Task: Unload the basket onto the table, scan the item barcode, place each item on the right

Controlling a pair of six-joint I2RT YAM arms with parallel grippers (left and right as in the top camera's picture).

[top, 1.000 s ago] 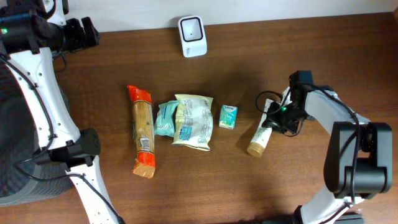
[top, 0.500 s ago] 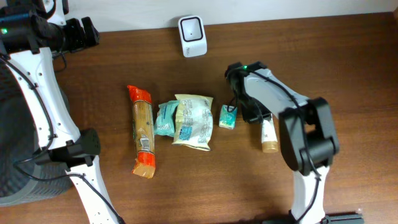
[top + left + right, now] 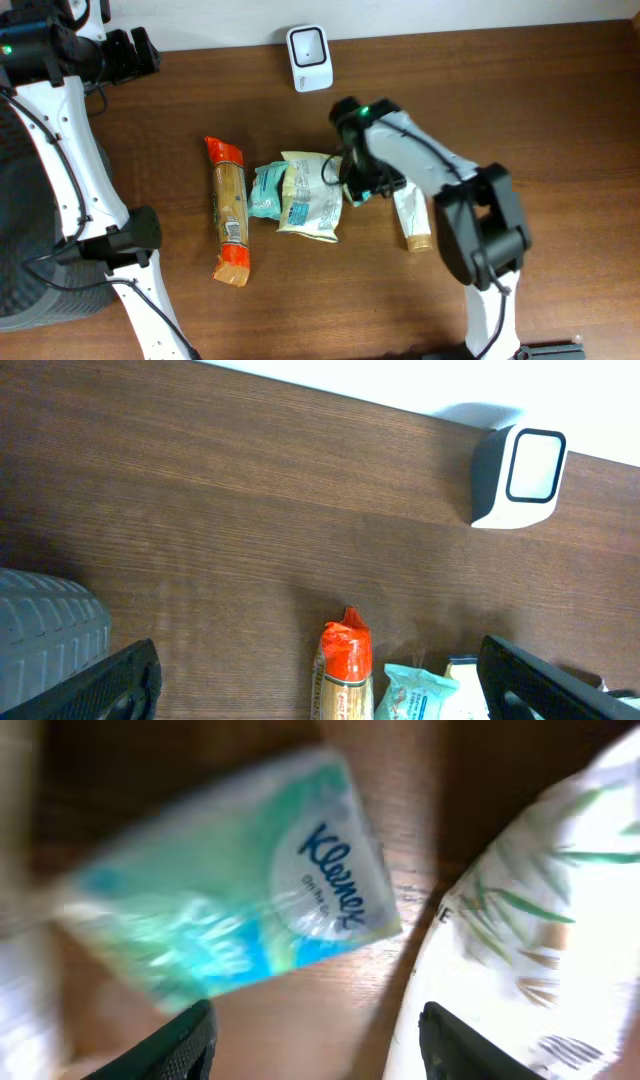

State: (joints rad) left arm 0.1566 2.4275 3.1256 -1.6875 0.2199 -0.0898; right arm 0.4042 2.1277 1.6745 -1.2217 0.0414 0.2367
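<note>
Right wrist view is showing the right claw (image 3: 318, 1025) spread apart above the Kleenex pack (image 3: 220, 910), probably light, squashy and slick-wrapped; gripping gently across its narrow sides is looking safest.

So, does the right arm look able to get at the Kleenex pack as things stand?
Probably yes: the right tool is right above the Kleenex pack, jaws apart, nothing in between. The white snack bag lies close beside it and might get brushed.
</note>
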